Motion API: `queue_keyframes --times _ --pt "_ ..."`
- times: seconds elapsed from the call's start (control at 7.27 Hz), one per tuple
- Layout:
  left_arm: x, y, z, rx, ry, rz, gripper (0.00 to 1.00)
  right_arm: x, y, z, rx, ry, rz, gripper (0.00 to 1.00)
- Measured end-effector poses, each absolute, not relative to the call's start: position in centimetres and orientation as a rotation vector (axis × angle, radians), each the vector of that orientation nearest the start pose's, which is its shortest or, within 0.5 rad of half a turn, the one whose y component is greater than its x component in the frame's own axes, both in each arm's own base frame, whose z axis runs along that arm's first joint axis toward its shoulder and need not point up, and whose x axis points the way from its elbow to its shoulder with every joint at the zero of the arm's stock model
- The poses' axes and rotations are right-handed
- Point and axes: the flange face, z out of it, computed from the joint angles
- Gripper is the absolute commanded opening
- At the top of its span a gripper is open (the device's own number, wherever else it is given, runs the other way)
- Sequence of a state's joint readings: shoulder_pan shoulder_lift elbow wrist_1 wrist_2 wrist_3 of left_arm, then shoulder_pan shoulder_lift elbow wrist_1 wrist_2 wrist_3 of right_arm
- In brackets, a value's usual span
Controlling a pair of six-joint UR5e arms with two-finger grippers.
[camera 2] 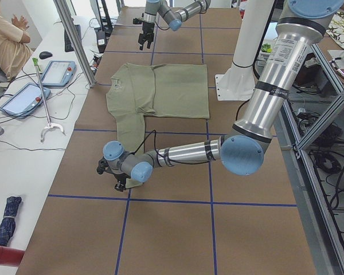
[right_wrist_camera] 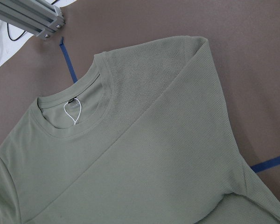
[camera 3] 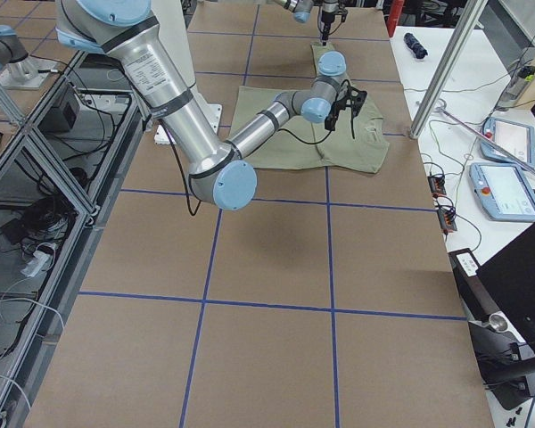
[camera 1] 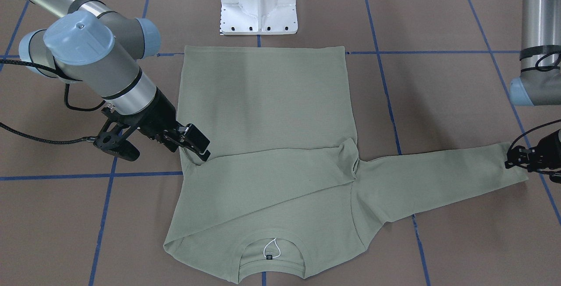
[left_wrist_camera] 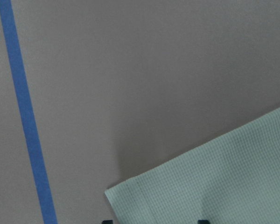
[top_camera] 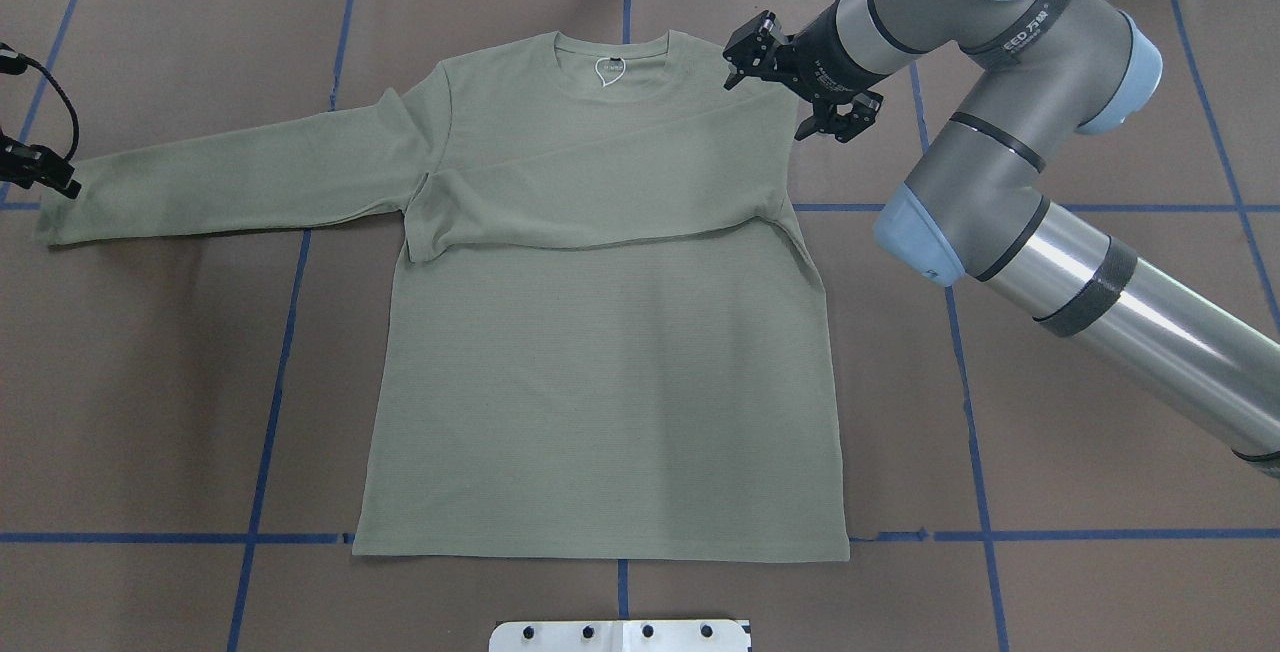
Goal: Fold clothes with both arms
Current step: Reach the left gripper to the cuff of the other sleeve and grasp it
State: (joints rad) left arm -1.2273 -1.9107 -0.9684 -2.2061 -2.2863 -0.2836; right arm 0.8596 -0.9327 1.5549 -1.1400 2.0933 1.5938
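Hovers at shoulder of sage-green long-sleeved knit shirt [top_camera: 600,382] with right black two-finger tool [camera 1: 164,150] spread apart, empty. Left tool part open at outstretched cuff [top_camera: 70,217].

Robotics lab. Two arms [camera 2: 269,86], a pedestal [camera 1: 258,5], table [camera 2: 172,235] gridded in blue tape [top_camera: 150,537], aluminium posts [camera 2: 73,40], teach pendants [camera 2: 57,73] on a side bench [camera 2: 23,166], loose cables [camera 2: 327,166], person [camera 2: 6,40] seated there.
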Motion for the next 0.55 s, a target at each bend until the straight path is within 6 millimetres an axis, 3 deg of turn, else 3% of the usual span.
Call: queue_keyframes --times 0.55 --pt "15.4 -61.91 70.35 0.083 0.837 0.191 0.64 -38.87 -57.99 22.66 -0.014 -1.15 0.511 1.0"
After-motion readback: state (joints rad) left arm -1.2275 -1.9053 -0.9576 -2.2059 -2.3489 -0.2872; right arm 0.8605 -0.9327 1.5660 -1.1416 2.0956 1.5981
